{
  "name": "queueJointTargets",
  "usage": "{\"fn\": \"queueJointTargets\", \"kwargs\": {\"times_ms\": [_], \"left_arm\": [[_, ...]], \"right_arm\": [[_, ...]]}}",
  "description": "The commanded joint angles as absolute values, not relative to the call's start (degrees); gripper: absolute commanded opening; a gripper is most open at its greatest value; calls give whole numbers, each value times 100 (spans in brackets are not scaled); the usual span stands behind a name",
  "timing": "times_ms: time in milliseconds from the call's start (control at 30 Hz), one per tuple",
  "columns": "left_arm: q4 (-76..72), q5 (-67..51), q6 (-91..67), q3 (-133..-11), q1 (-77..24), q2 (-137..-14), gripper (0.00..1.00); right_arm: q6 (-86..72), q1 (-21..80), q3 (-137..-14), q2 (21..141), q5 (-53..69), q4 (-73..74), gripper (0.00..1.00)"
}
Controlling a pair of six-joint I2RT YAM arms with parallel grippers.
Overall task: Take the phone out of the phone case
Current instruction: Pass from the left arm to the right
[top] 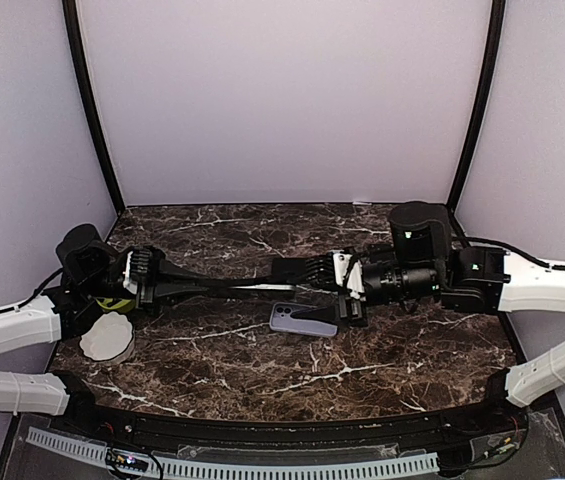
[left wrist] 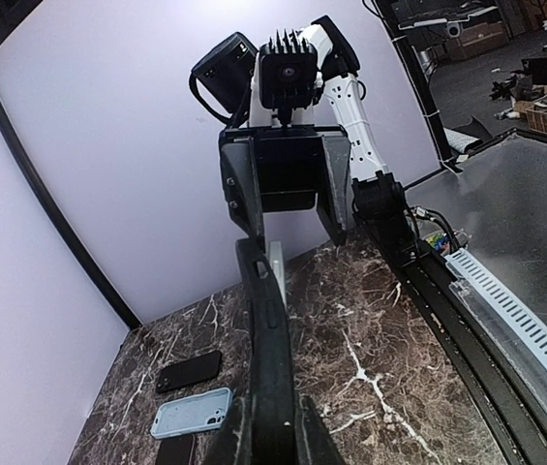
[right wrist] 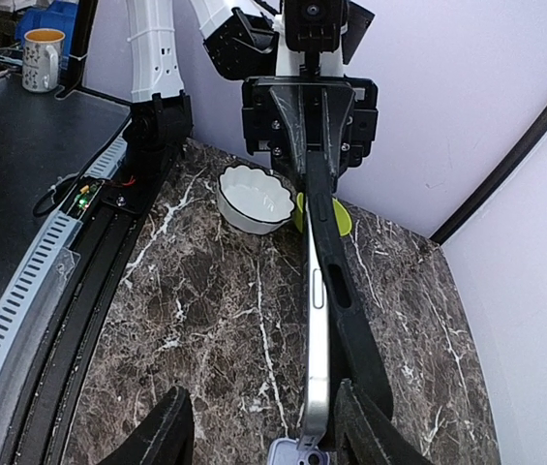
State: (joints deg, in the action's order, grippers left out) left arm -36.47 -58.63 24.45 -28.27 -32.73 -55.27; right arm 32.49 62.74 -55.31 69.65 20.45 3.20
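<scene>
So the phone (right wrist: 317, 329) is up in the air over the middle of the marble table (top: 262, 370), strung between the two arms and seen edge-on as a thin silver strip. The black phone case (right wrist: 343, 310) runs alongside it and splays away from it toward the right arm's end, so that end looks partly unseated.

The left gripper (right wrist: 310, 170) is clamped tight on the far end of the case. The right gripper (right wrist: 268, 431) sits about half open with its jaws straddling the near end. They stand much wider than the phone is thick, so it has hold of nothing.

To do this bit well, the right gripper should close on the silver edge only, not the black lip next to it. The left should just hold firm. The pull should then run straight along the phone's length, or peel from the splayed end, with no twisting. A drop would land it near the blue case (top: 303, 318) lying right underneath.

Hard to make out:
- The near tip of the phone is only just in view at the bottom of the right wrist view.
- From above, the arms cover most of it.
- It's unclear whether the left fingers pinch just the case or the phone as well.
- The black slab (left wrist: 188, 370) on the table could be a phone or another case, can't tell which.
</scene>
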Motion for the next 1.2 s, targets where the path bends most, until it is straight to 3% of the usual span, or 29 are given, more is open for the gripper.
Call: {"fn": "queueJointTargets", "kwargs": {"times_ms": [0,400,1167], "left_arm": [[-4105,-6306,2522,-2832,-3331,-5283,0],[-4113,-6200,2570,-2822,-3330,-5274,0],[-3691,-5907,2936,-2876,-3351,-5248,0]], "right_arm": [[3402,6249,-5719,7070,1655,130,50],[3319,6289,-5751,7214,1700,106,48],[3275,6720,-6431,8006,629,536,35]]}}
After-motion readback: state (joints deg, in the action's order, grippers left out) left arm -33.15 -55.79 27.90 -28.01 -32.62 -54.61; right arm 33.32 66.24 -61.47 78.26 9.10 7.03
